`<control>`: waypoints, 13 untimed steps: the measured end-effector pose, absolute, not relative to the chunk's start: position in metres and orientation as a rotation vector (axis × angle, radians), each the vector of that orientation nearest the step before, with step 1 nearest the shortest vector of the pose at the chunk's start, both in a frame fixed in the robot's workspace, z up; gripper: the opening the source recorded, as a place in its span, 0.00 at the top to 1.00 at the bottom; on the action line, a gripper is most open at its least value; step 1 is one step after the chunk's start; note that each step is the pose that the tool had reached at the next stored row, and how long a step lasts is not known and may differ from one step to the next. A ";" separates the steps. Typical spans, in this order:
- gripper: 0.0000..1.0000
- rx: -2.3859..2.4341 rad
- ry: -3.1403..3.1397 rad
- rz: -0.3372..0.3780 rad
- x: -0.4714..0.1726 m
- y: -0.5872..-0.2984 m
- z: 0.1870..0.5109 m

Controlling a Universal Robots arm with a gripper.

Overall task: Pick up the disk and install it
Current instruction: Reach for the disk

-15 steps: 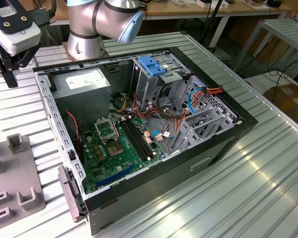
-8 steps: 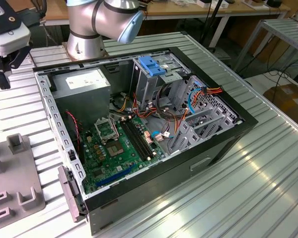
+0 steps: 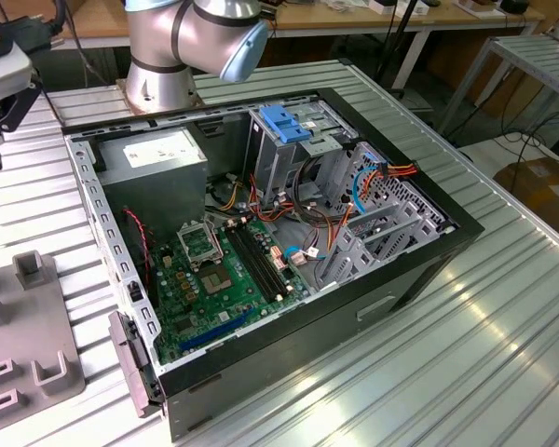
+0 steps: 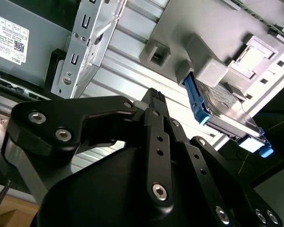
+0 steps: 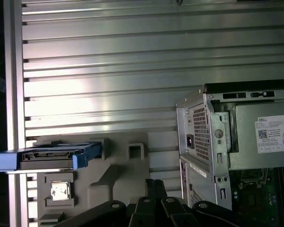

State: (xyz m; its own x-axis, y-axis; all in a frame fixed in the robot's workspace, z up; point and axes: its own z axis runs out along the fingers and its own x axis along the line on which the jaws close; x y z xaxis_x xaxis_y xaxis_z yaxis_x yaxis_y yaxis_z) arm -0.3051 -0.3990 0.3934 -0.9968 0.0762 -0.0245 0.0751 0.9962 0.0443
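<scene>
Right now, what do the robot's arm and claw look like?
The arm is rounded silver-grey metal with a pale blue joint cap. The claw, in the second wrist view, is matte black linkage bars with silver screws.

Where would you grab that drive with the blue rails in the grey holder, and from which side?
Probably across the two broad flat faces of the disk, from above. In the first wrist view it stands on edge in the grey holder, blue rails capping both ends, so the faces are the open, parallel surfaces.
</scene>
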 end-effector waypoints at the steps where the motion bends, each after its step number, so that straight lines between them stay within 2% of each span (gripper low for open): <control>1: 0.90 0.118 3.112 0.068 -0.307 -0.399 0.393; 13: 0.90 0.118 3.113 0.068 -0.323 -0.399 0.393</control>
State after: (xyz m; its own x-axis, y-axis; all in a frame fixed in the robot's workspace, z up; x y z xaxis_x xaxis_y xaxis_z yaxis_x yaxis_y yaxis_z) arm -0.3226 -0.3989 0.3934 -0.9968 0.0762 -0.0244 0.0751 0.9962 0.0443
